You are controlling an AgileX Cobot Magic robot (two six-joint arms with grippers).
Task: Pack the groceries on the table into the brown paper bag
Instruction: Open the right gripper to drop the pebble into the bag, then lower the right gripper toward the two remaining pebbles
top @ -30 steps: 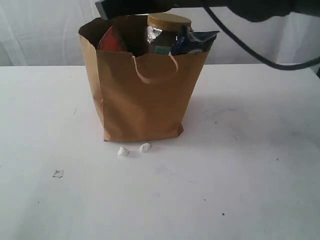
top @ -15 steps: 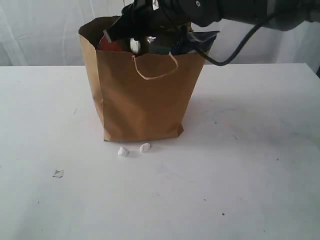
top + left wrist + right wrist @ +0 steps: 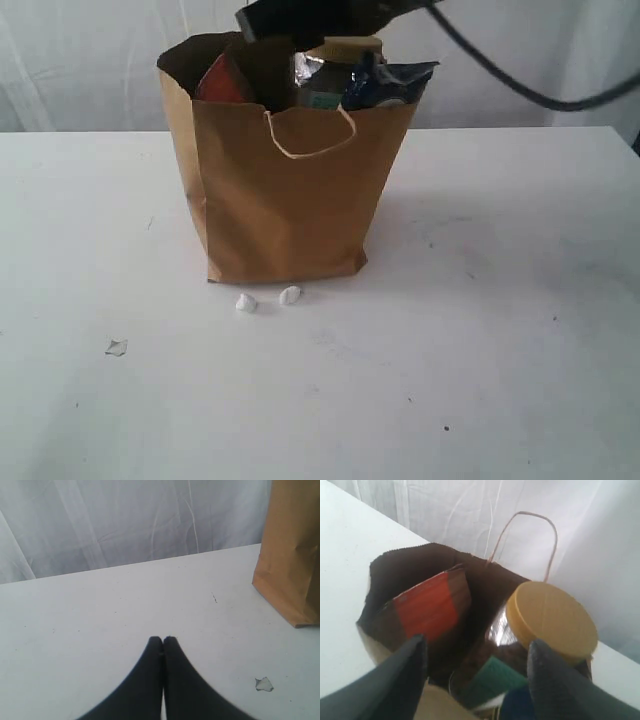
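As the empty right hand (image 3: pixel 477 642) hangs spread above the brown paper bag (image 3: pixel 285 200), packing looks done; scraps (image 3: pixel 290 295) lie at its 6 o'clock, left hand (image 3: pixel 163 640) pressed together.

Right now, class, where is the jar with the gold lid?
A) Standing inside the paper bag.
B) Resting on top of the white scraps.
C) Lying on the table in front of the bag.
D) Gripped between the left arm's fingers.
A: the jar stands inside the paper bag, its lid showing at the bag's mouth, near the orange-labelled pouch.
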